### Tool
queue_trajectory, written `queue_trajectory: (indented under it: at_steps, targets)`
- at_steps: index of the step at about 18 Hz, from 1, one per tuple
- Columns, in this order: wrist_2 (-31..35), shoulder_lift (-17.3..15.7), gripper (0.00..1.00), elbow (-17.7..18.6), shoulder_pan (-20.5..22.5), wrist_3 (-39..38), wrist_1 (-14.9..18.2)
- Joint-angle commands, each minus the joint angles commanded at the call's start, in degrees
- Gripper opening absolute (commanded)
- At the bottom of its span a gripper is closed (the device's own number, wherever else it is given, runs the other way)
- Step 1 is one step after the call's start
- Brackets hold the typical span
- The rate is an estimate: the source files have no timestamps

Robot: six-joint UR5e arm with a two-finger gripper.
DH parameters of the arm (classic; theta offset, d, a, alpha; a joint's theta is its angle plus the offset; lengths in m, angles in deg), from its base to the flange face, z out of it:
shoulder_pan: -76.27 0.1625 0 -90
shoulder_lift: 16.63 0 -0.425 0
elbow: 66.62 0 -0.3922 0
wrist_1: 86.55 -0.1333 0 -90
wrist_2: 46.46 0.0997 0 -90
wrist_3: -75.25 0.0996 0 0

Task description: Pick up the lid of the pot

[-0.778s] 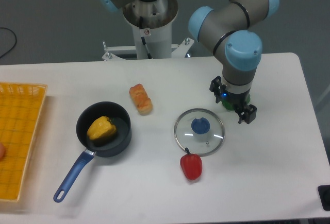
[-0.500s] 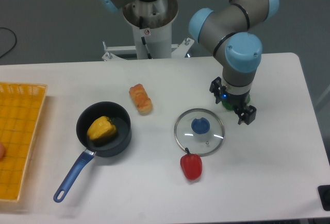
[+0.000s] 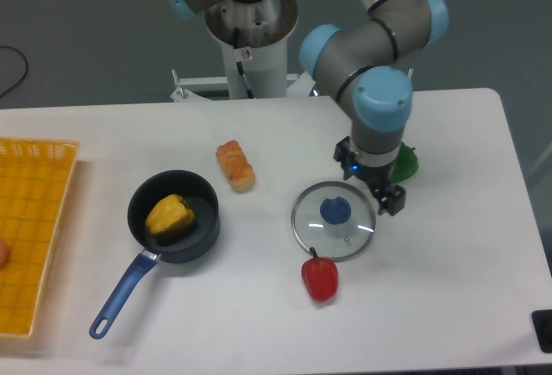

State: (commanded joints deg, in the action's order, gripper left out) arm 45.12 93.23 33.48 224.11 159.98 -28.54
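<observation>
The main risk is a missed grasp. The gripper (image 3: 370, 185) appears off to one side of the blue knob (image 3: 335, 211), so coming straight down from here could put a finger onto the clear pot lid (image 3: 349, 239) or its rim instead of around the knob. That contact might push the lid across the white worktop (image 3: 241, 323) or tip up one edge. The knob looks low and rounded, so a shallow pinch could slip off as the lid rises. A red item with a dark stem (image 3: 320, 280) sits just beside the lid's near edge; if the lid slides toward the camera, it would likely nudge that item.

The pot lid lies flat, knob up, near the middle of the worktop, to the right of the black pan (image 3: 203, 241). From the camera's viewpoint, it is below and to the left of the gripper, with the knob nearer the camera than the fingertips. The gripper's two fingers are spread, with nothing held between them. How high they are above the lid cannot be judged from this single view.
</observation>
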Motion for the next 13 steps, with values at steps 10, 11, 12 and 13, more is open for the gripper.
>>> queue_trajectory:
  at_steps: [10,11,12,13]
  targets:
    - [0.1,1.6,0.99,3.9,-1.1,1.7,-4.4]
    - [0.1,2.1,0.99,4.0,-1.1,1.7,-5.1]
    - [0.1,2.4,0.99,4.0,-1.1,1.7,-5.4]
    - [0.1,2.5,0.99,4.0,-1.1,1.7,-5.7]
